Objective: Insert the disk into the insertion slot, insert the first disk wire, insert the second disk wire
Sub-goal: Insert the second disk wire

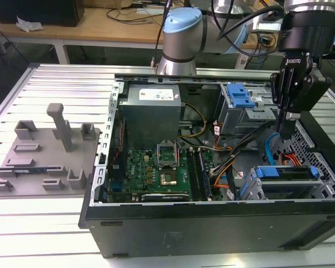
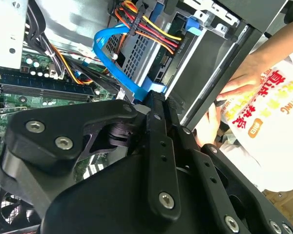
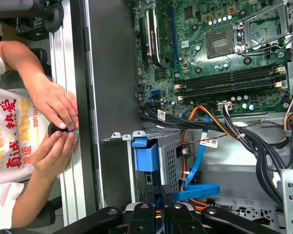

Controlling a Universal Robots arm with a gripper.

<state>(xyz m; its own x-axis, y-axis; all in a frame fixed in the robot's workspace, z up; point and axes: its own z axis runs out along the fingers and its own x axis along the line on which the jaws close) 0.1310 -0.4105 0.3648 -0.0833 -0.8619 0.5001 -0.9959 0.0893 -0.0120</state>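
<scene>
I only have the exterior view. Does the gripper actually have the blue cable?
Observer: Yes. In the first wrist view the blue flat cable ends at the gripper, which is closed on it.
Operator: Anyone near the case?
Observer: A person's hands are at the table rail outside the case wall, pinching a small dark object.
Operator: Is the disk in?
Observer: From above, the disk sits inside the insertion slot, blue caddy front at the opening.

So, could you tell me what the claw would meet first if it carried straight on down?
Probably the flat blue cable under the claw, above the drive cage; depth is unclear.
</scene>
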